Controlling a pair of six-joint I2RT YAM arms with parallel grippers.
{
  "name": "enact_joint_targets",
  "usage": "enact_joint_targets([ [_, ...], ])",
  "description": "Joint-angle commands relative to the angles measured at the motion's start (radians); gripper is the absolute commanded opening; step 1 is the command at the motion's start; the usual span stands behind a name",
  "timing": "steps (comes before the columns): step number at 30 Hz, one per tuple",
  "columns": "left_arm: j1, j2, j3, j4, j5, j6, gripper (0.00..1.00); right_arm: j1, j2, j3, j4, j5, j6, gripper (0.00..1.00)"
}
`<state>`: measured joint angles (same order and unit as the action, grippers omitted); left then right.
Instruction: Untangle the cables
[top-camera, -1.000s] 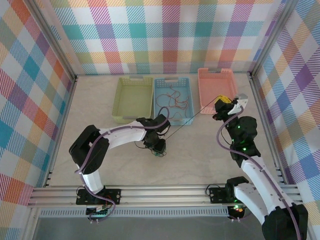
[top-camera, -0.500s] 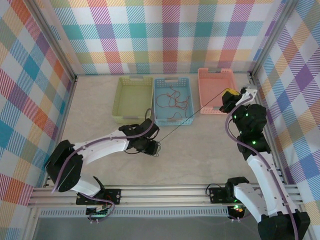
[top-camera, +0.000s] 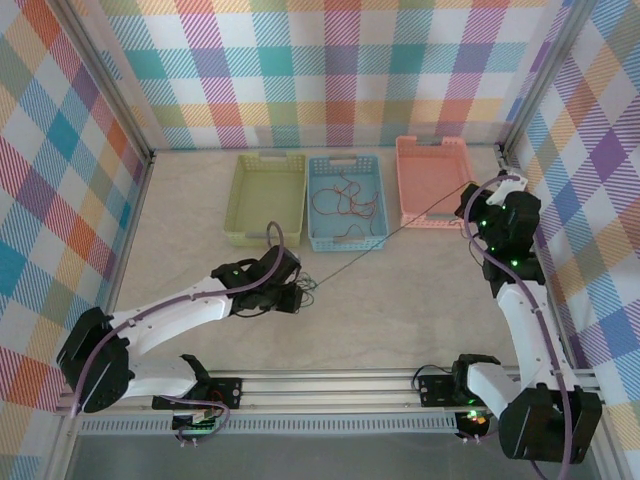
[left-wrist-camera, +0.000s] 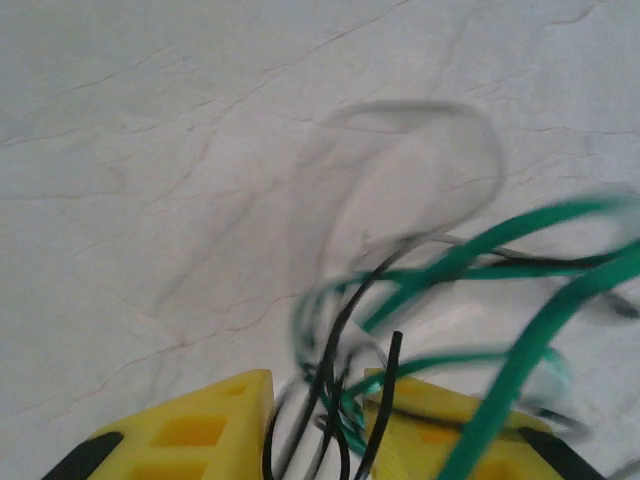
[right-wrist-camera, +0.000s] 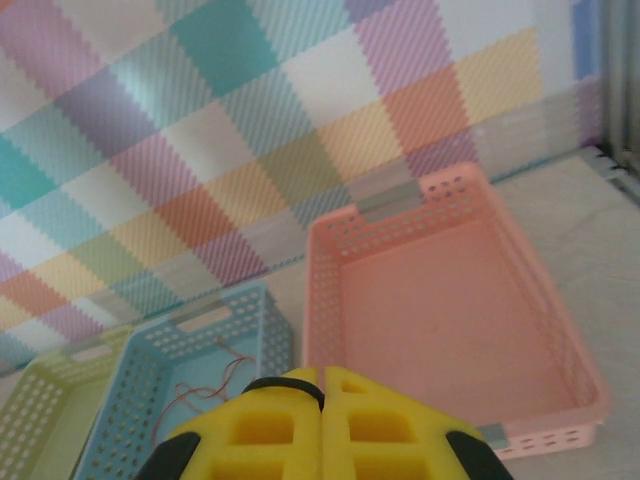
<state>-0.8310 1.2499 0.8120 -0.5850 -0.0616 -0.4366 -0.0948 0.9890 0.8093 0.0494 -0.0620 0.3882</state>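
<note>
L gripper (top-camera: 302, 296) sits just off table (top-camera: 410, 305) centre, approx 7 o'clock, low over the surface. Its yellow fingers (left-wrist-camera: 200, 435) stand a little apart and pinch the cable tangle (top-camera: 310, 291) between them. In the L wrist view, green strands (left-wrist-camera: 520, 330) loop out toward 2–3 o'clock. Thin black strands (left-wrist-camera: 340, 335) run up from the gap, and some are motion-blurred. The tangle hangs right at the fingertips, close above the pale marbled tabletop; can't tell if it touches.

One dark cable (top-camera: 390, 236) leaves the tangle and runs taut in a straight diagonal toward 2 o'clock. It crosses the near R corner of the blue basket (top-camera: 318, 205) and the near edge of the pink basket (top-camera: 432, 222), ending at the R gripper (top-camera: 470, 198). R gripper is raised at approx 2 o'clock, by the pink basket's near R corner. In the R wrist view its yellow pads (right-wrist-camera: 380, 430) press flat together, clamped on that cable's end.

Three baskets line the far side at 12 o'clock: green basket (top-camera: 265, 195) at L, then blue, then pink, all side by side. More cables, thin red/orange wires (top-camera: 350, 200), lie loosely coiled on the blue basket's floor, well apart from the tangle.
</note>
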Motion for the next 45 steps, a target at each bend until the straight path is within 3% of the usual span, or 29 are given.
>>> enact_joint_targets([
  [1,-0.002,-0.049,-0.043,-0.117,-0.068,-0.04,0.3,-0.057,0.017,0.028,0.063,0.01,0.051,0.0],
  [10,0.017,-0.15,-0.077,-0.143,-0.126,-0.078,0.27,-0.073,0.045,0.02,0.06,-0.024,0.043,0.0],
  [13,0.02,-0.177,-0.09,-0.101,-0.075,-0.069,0.26,-0.074,0.045,0.003,0.088,-0.089,0.057,0.0],
  [15,0.021,-0.196,-0.102,-0.036,0.017,-0.05,0.3,-0.072,0.041,-0.006,0.099,-0.141,0.066,0.0],
  [18,0.018,-0.185,-0.086,0.033,0.117,-0.029,0.48,-0.07,0.019,-0.016,0.083,-0.181,0.074,0.0],
  [22,-0.007,-0.056,0.033,0.077,0.17,-0.002,0.56,-0.068,-0.017,-0.054,0.091,-0.196,0.09,0.0],
  [28,-0.069,0.281,0.304,0.118,0.198,0.025,0.66,-0.068,-0.039,-0.107,0.113,-0.212,0.093,0.0],
  [30,-0.072,0.398,0.402,0.121,0.212,0.029,0.67,-0.069,-0.042,-0.119,0.119,-0.216,0.094,0.0],
  [34,-0.072,0.593,0.6,0.074,0.135,0.021,0.63,-0.068,-0.054,-0.137,0.129,-0.219,0.092,0.0],
  [45,-0.086,0.885,0.889,0.037,0.156,-0.009,0.62,-0.068,-0.063,-0.155,0.137,-0.219,0.087,0.0],
])
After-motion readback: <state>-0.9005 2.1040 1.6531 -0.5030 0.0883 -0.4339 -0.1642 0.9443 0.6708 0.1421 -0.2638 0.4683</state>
